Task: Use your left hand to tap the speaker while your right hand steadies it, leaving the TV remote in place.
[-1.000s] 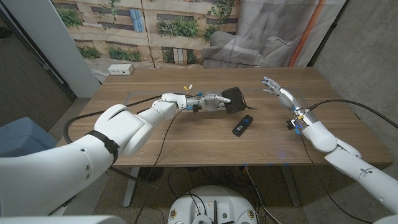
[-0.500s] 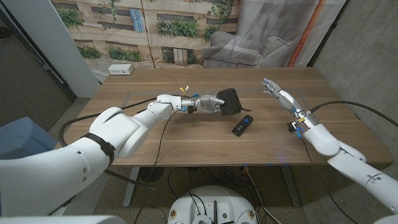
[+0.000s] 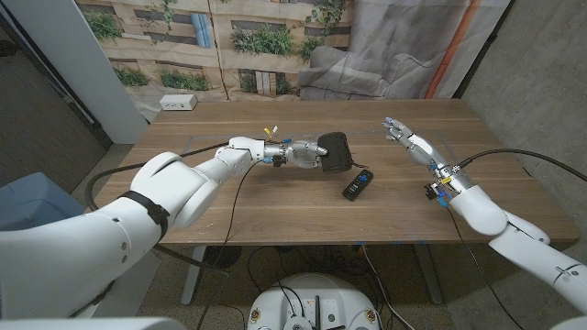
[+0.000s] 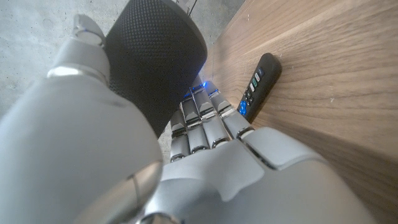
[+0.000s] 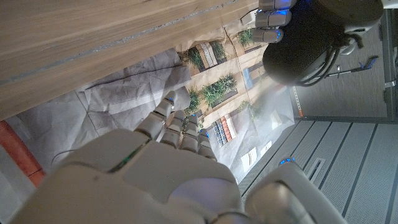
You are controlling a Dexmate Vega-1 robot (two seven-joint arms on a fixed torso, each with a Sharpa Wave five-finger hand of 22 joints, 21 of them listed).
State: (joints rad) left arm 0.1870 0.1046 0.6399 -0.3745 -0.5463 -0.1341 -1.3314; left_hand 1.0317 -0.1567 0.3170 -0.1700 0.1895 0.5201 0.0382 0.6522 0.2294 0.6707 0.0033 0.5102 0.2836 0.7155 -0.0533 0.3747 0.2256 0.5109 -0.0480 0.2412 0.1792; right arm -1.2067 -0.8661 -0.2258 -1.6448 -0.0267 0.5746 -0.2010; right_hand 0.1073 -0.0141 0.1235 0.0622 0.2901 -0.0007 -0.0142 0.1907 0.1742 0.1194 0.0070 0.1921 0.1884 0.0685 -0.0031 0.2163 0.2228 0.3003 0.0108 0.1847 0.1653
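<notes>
The speaker is held up off the table, higher than the TV remote (image 3: 359, 183): left hand (image 3: 307, 152) fingers lie together against it, while the spread-fingered right hand (image 3: 401, 133) hovers well apart, mid-right.

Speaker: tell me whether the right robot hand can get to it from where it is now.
Probably yes. The right robot hand is raised, open, apart from the speaker, with bare table between; the TV remote lies nearer the front, off that line.
</notes>
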